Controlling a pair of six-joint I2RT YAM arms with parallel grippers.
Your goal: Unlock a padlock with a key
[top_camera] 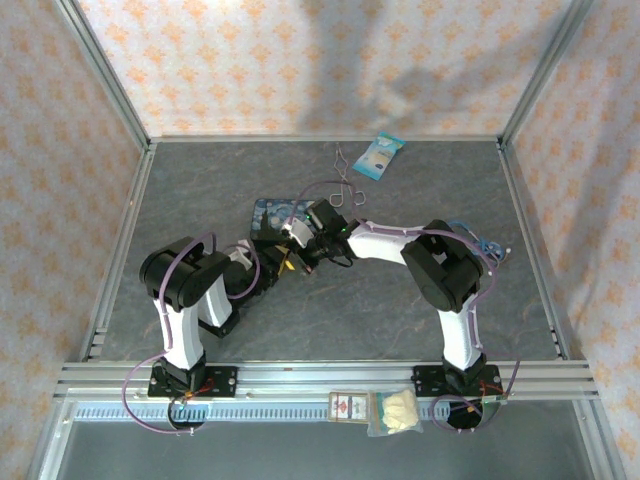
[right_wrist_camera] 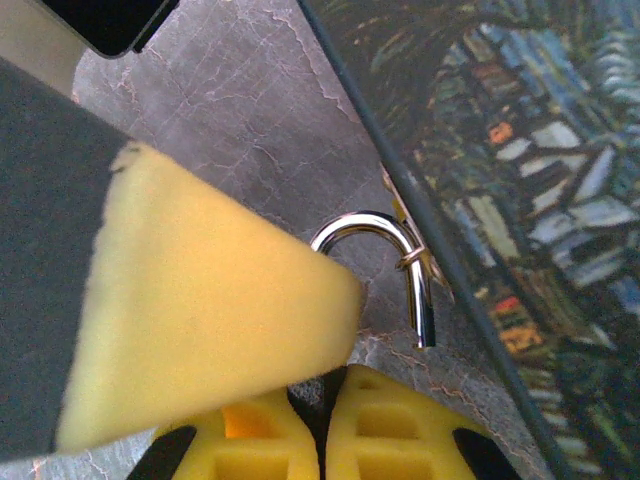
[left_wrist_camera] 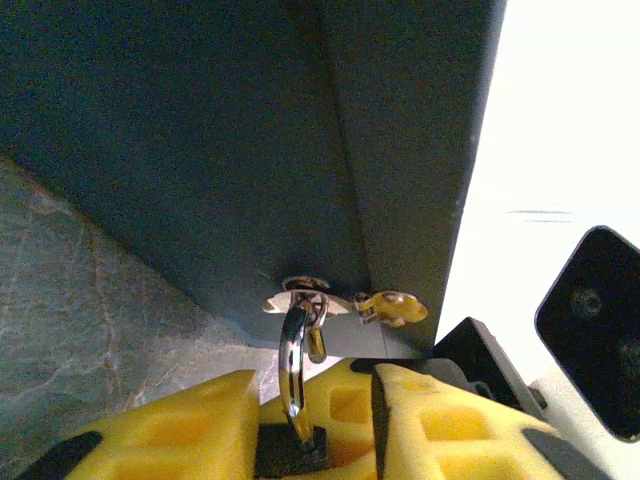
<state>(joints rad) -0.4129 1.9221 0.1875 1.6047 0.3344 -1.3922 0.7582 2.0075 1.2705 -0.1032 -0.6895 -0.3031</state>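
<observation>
Gripping the padlock (left_wrist_camera: 292, 350) by its small dark body, the left gripper (left_wrist_camera: 310, 400) is steadying it at the lower edge of the blue painted tin (left_wrist_camera: 200, 150). Its yellow fingers are clenching on the body from both sides. The thin shackle (right_wrist_camera: 378, 225) is rising out between them and passing through the tin's clasp (left_wrist_camera: 305, 298), so the padlock is hanging on the tin. I judge it is being held this way so that it is not swinging when the key is coming to it.

In the right wrist view one leg of the shackle is ending free in the air, just beside the tin's wall. Perhaps the padlock is already open, but its body is hiding behind the left gripper's blurred finger, so I cannot say it surely.

The right gripper (right_wrist_camera: 322, 425) is pressing its fingers fully together and pointing at the shackle from near. Whether the tiny key is pinched between them I cannot tell.

From above, the left arm (top_camera: 185, 278) is folding with its elbow up and reaching low toward the tin. The right arm (top_camera: 385, 240) is stretching its white forearm to the left over the table (top_camera: 450, 180), and both grippers are meeting at the tin's near side.
</observation>
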